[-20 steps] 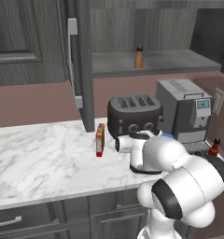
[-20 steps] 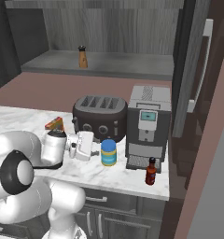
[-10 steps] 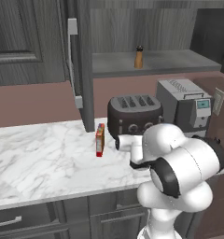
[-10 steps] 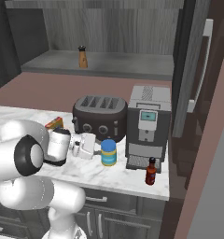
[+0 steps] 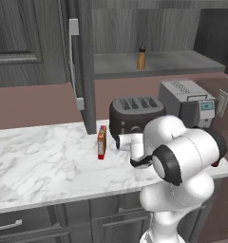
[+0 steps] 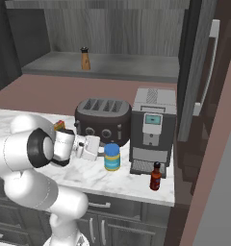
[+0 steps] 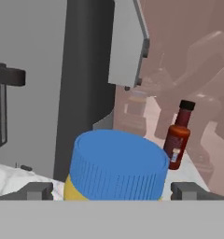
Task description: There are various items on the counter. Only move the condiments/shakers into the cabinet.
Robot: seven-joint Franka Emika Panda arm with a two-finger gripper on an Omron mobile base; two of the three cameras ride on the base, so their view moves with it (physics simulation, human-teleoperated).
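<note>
Hand [image 6: 102,153] spread wide, level with the blue-lidded jar [image 6: 112,157] on the counter [image 6: 96,178] before the coffee machine [image 6: 152,129]; bottle [image 6: 156,176] stands right, shaker [image 6: 85,58] already shelved. Closing off-centre could tip the jar toward the bottle.
</note>
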